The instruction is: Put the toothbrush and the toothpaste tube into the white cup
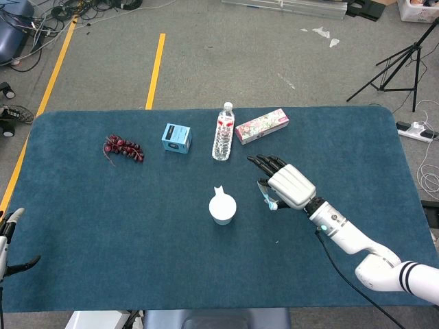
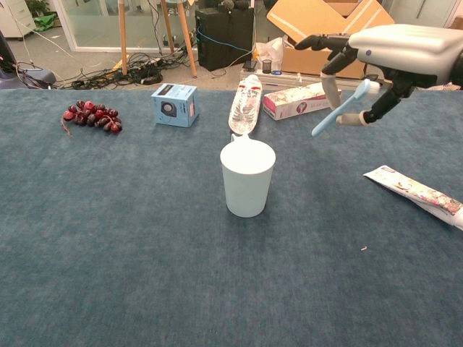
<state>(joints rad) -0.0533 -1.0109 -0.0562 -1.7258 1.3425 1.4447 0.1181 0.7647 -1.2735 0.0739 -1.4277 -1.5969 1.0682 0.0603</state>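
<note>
Aloft, toothbrush (image 2: pixel 338 108) in right hand (image 2: pixel 401 50)

No legible text, brand, number or sign in either view.

- Pink flowered box (image 2: pixel 302 100) near far edge of counter (image 2: pixel 145 253): a line of lettering on its side, too small to make out.
- Toothpaste tube (image 2: pixel 416 195) by right edge: printed pattern, nothing readable.
- Water bottle (image 2: pixel 245 103) lying near far edge: red-and-white label, wording blurred.
- Small blue box (image 2: pixel 174 104) near far edge: dark round mark on front face, no words legible.
- White cup (image 2: pixel 247 178) mid-counter: plain.
</note>
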